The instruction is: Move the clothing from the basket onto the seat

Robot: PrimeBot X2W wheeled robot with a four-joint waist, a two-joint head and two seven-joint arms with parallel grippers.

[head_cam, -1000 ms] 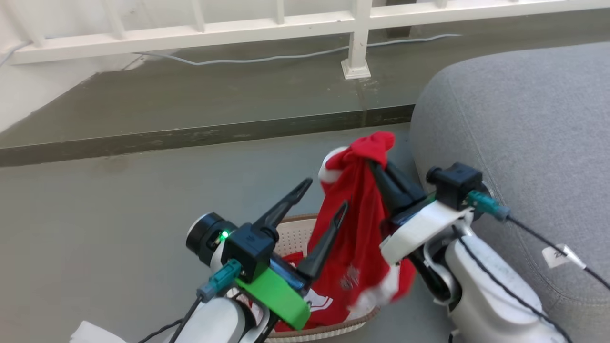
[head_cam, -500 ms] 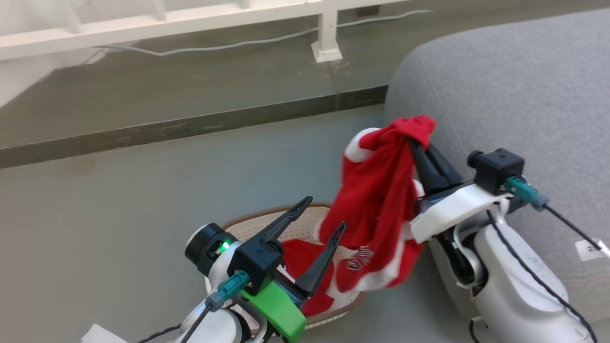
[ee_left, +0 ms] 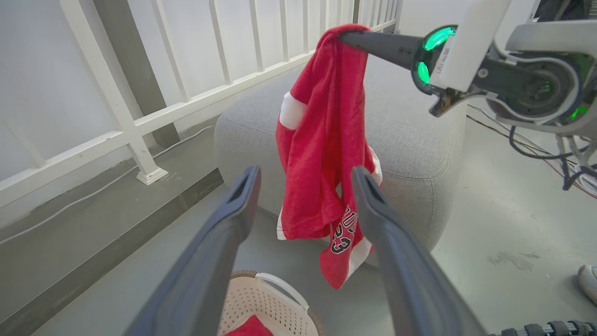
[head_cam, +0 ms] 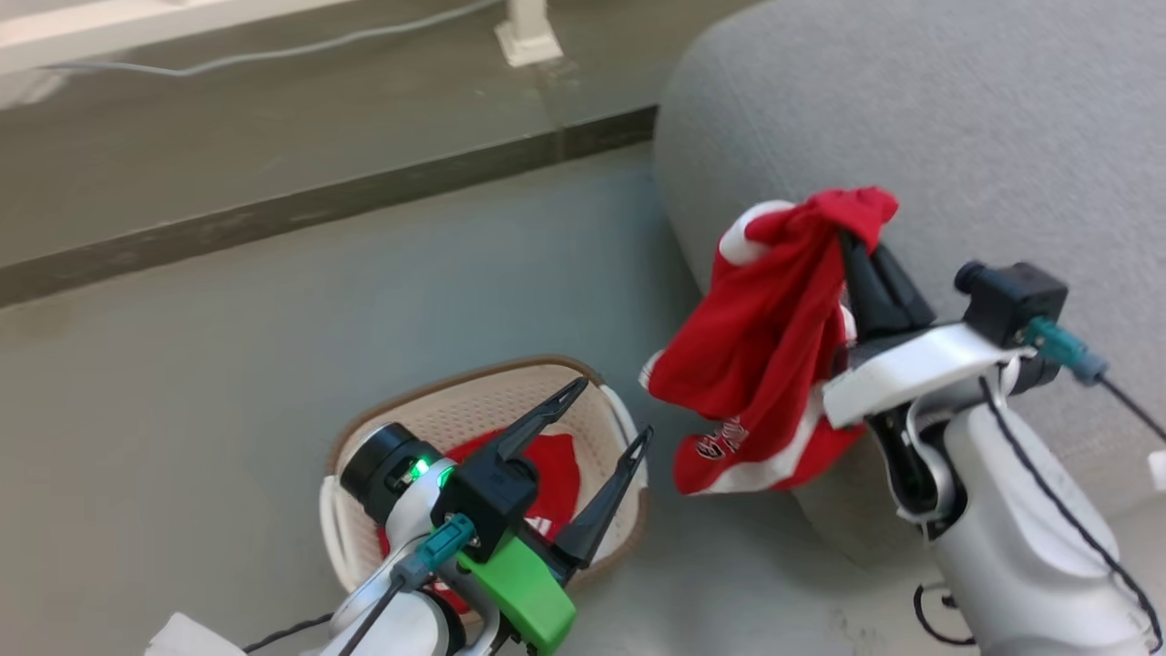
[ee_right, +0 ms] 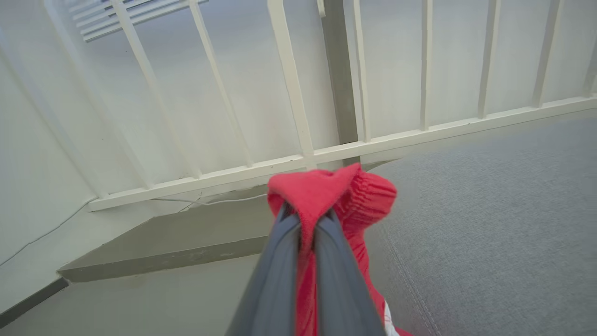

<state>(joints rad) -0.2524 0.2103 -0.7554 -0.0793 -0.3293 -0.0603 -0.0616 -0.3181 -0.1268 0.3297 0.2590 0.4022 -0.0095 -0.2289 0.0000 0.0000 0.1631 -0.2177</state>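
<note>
My right gripper [head_cam: 852, 239] is shut on a red garment [head_cam: 774, 337] with white trim and dark lettering, which hangs clear of the basket beside the grey seat's [head_cam: 911, 118] left edge. The same garment [ee_left: 322, 154] dangles from that gripper's tips [ee_left: 347, 37] in the left wrist view. In the right wrist view the fingers [ee_right: 305, 219] pinch the red cloth [ee_right: 333, 196] with the seat [ee_right: 494, 224] to the right. My left gripper [head_cam: 615, 412] stands open above the cream basket [head_cam: 474, 405], which holds another red garment [head_cam: 537, 474].
A white railing [ee_left: 154, 112] with a post foot [head_cam: 528, 41] and a grey cable [head_cam: 273, 50] runs along a raised step [head_cam: 319, 205] behind. A shoe tip [ee_left: 588, 280] shows on the floor at the far right of the left wrist view.
The right gripper has carried the red garment away from the basket and rightward to the seat's edge. The camera turned right too. The left gripper stays open over the basket.
</note>
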